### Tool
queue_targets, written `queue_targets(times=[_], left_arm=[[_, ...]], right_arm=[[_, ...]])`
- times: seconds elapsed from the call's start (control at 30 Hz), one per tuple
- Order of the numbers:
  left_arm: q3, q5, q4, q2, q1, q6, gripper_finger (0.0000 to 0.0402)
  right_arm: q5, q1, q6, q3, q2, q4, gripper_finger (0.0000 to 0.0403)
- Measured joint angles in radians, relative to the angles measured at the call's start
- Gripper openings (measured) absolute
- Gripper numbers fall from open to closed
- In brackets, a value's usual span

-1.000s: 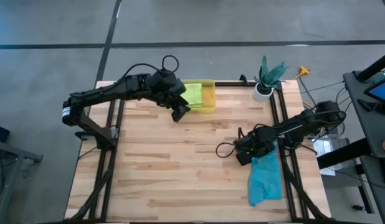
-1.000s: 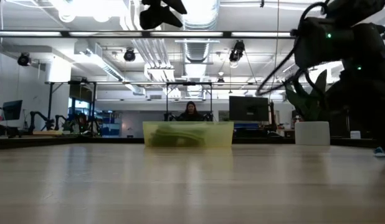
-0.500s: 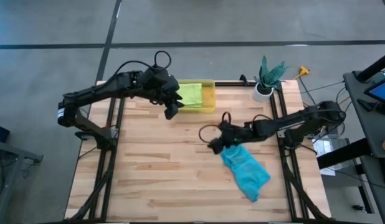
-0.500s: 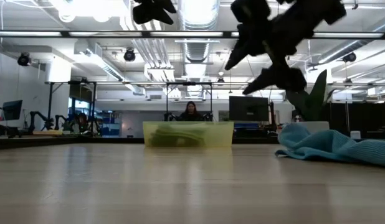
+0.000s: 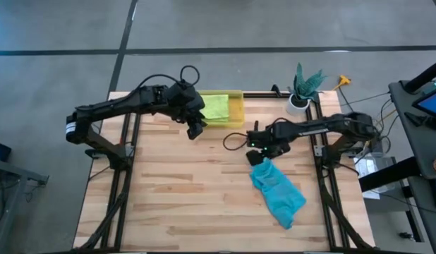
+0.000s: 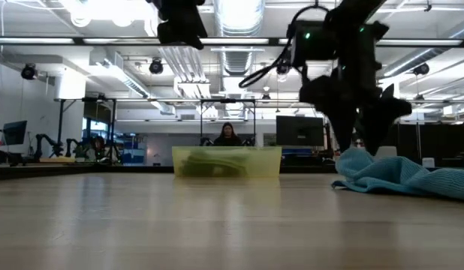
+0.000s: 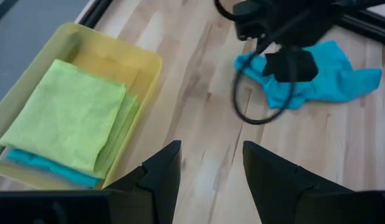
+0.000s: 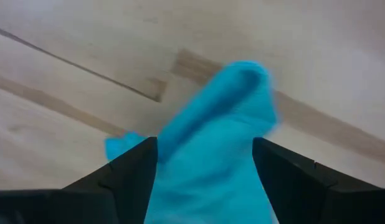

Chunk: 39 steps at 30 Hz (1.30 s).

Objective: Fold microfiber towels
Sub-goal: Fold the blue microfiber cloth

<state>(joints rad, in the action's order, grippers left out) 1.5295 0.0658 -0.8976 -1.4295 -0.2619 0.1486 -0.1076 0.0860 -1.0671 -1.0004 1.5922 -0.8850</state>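
step in hand: spreading the crumpled teal towel (image 5: 278, 189) lying right of table centre; right gripper (image 5: 261, 145) hovers above its far corner, fingers apart and empty; next move requires pinching that corner.

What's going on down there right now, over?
Right tool open, above the crumpled teal towel. Left tool open and empty, beside the yellow bin holding a folded green towel. Nothing in the way.
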Motion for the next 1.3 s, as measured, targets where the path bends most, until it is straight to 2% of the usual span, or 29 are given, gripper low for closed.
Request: queue_targets(times=[0.17, 0.37, 0.53, 0.73, 0.97, 1.1, 1.2, 1.3], left_arm=[[0.000, 0.000, -0.011, 0.011, 0.000, -0.023, 0.0157], [0.000, -0.012, -0.072, 0.046, -0.015, -0.105, 0.0157], [0.000, -0.050, -0.085, 0.075, -0.060, -0.190, 0.0157], [0.000, -0.051, -0.033, 0.072, -0.123, -0.224, 0.0157], [-0.004, -0.048, -0.019, 0.069, -0.151, -0.262, 0.0157], [-0.030, -0.019, 0.020, 0.069, -0.151, -0.268, 0.0157], [-0.059, 0.046, 0.033, 0.070, -0.151, -0.260, 0.0157], [-0.080, 0.060, 0.009, 0.072, -0.149, -0.258, 0.0157]], right_arm=[[-0.092, 0.040, -0.028, -0.012, 0.084, 0.054, 0.0254], [-0.232, 0.037, 0.001, -0.059, 0.178, -0.001, 0.0254], [-0.138, 0.011, -0.087, -0.111, 0.156, -0.045, 0.0253], [-0.128, 0.007, -0.126, -0.124, 0.158, -0.067, 0.0249], [-0.156, -0.081, -0.313, -0.171, 0.142, -0.106, 0.0221], [-0.135, -0.121, -0.385, -0.173, 0.142, -0.050, 0.0225], [-0.106, -0.125, -0.421, -0.141, 0.142, 0.023, 0.0232], [-0.097, -0.121, -0.426, -0.096, 0.143, 0.090, 0.0230]])
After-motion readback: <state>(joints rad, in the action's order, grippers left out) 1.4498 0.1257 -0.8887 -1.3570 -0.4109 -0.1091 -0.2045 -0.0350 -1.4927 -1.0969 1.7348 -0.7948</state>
